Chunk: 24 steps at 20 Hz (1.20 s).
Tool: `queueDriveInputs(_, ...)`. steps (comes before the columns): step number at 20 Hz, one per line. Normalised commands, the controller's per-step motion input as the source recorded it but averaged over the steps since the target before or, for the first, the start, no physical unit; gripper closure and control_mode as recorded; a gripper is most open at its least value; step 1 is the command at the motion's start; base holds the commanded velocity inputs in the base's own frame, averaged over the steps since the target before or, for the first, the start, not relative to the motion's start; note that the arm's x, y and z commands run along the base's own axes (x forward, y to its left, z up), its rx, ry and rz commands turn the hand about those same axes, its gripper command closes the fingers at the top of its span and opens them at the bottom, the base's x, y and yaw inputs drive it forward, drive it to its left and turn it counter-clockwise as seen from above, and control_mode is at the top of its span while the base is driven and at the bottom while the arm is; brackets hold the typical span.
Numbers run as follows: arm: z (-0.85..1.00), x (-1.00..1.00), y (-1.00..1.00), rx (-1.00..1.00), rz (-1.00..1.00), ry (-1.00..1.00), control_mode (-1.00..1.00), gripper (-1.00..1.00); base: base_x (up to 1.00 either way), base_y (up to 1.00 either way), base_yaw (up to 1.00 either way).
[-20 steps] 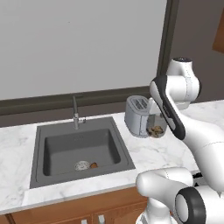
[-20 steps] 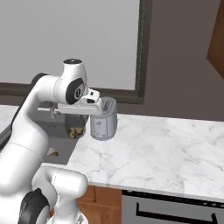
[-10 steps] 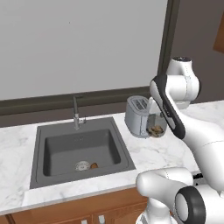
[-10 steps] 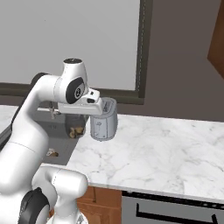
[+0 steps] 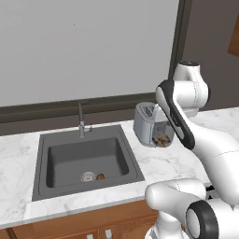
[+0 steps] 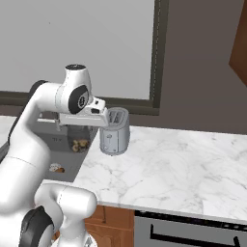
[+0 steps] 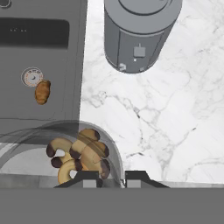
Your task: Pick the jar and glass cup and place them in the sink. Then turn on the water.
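A: Where's the jar [image 5: 162, 139]?

B: I've got it lifted off the counter [image 6: 193, 159], beside the toaster [image 5: 145, 123], high enough to clear the edge toward the sink [image 5: 86, 161].

A: Grip?

B: Gripper [image 7: 111, 177] narrowed on its rim, I think; wall runs between the tips, though the view's cropped. Glass cup I can't place.

squat silver metal toaster [image 5: 146, 123] upright on white marbled stone counter [image 6: 183, 164] | small brown croissant [image 7: 42, 92] at toaster's 8 o'clock, hand view
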Motion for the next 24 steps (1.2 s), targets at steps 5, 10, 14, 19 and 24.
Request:
queueDriveInputs(5, -0.1, 0.0, 0.77, 0.0, 0.0, 0.0, -1.0, 1.0, 0.0, 0.0, 0.0)
queueDriveInputs(10, -0.15, 0.01, 0.73, 0.0, 0.0, 0.0, -1.0, 1.0, 0.0, 0.0, 0.0)
queueDriveInputs(14, -0.08, 0.09, 0.74, 0.0, 0.01, 0.0, -1.0, 1.0, 0.0, 0.0, 0.0)
queueDriveInputs(19, -0.13, 0.04, 0.57, 0.0, 0.03, 0.0, -1.0, 1.0, 0.0, 0.0, 0.0)
queueDriveInputs(24, -0.2, 0.02, 0.39, 0.0, 0.06, 0.0, -1.0, 1.0, 0.0, 0.0, 0.0)
